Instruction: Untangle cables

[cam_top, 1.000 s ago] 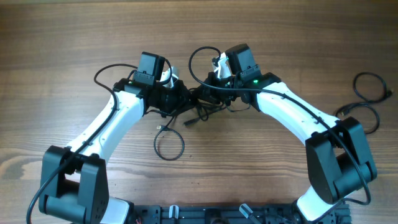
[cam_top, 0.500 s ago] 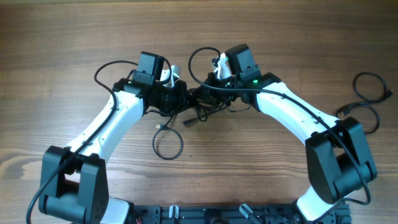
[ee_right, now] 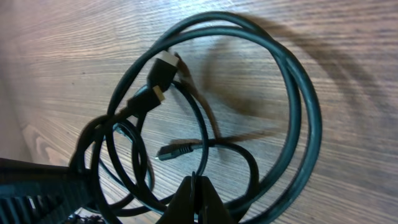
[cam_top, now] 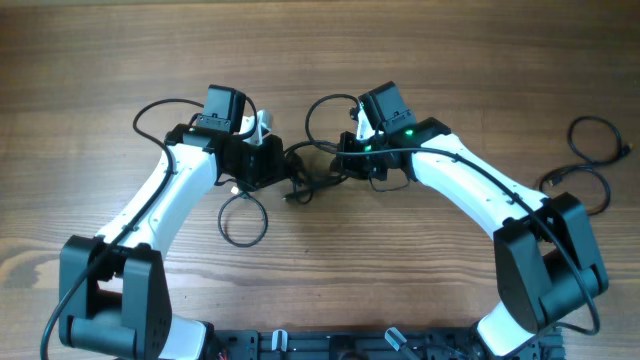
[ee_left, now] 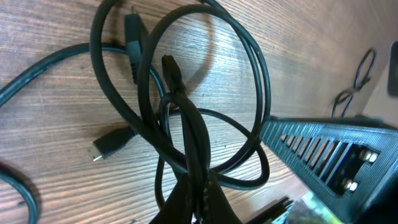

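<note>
overhead: left gripper has been drawn leftward from right gripper; both are clamped on the cables, stretched between them. loosening is judged begun; separation not yet achieved.

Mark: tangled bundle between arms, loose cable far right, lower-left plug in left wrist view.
Tangled thin black cable bundle (cam_top: 312, 184): overhead, knot centre.
Loose thin black cable (cam_top: 580, 170): overhead, middle strand.
Black silver-tipped plug (ee_left: 112, 143): left wrist, plug body.
</note>
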{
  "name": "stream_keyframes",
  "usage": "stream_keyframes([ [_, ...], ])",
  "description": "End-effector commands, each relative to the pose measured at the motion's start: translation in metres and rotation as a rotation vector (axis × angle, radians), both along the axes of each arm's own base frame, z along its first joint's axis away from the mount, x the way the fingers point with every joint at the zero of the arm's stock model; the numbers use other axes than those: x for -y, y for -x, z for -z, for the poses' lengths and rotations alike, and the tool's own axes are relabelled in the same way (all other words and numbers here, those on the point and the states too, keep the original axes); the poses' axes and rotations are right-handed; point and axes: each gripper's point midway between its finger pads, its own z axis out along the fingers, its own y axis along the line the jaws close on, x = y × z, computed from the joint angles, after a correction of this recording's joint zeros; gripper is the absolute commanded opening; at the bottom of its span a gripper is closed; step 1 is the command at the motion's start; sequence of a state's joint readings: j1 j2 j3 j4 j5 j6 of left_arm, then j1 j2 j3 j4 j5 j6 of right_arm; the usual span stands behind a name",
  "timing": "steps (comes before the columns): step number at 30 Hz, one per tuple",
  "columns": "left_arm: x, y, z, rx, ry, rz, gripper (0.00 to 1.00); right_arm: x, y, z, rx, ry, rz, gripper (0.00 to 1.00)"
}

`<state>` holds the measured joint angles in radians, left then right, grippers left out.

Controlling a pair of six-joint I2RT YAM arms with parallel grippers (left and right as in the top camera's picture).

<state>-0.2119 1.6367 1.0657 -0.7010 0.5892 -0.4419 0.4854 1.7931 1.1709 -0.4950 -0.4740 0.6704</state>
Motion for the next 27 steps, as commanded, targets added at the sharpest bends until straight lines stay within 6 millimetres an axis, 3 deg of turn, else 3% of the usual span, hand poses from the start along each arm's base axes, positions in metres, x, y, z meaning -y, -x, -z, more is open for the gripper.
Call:
stream_keyframes([
  [1, 0.003, 0.008, -0.005, 0.181, -0.017, 0.276, 0.04, -0.024, 0.008, -0.023, 0.001, -0.168, -0.093, 0.04],
  [5, 0.009, 0.027, -0.008, 0.388, 0.015, 0.639, 0.04, -0.044, 0.011, -0.047, 0.013, -0.317, -0.164, 0.07],
  [8, 0.021, 0.032, -0.019, 0.562, 0.096, 0.818, 0.04, -0.040, 0.017, -0.042, -0.094, -0.308, -0.088, 0.22],
  [14, 0.027, 0.020, -0.027, 0.621, 0.120, 0.797, 0.04, -0.040, 0.017, -0.042, -0.148, -0.313, -0.034, 0.27],
  [19, 0.028, 0.019, -0.027, 0.613, 0.121, 0.782, 0.04, -0.039, 0.019, -0.041, -0.166, -0.306, -0.027, 0.20],
  [23, 0.028, 0.017, -0.028, 0.614, 0.121, 0.771, 0.04, -0.039, 0.020, -0.040, -0.165, -0.304, -0.030, 0.04],
  [27, 0.028, 0.015, -0.028, 0.597, 0.120, 0.742, 0.04, -0.038, 0.021, -0.039, -0.115, -0.295, -0.086, 0.04],
])
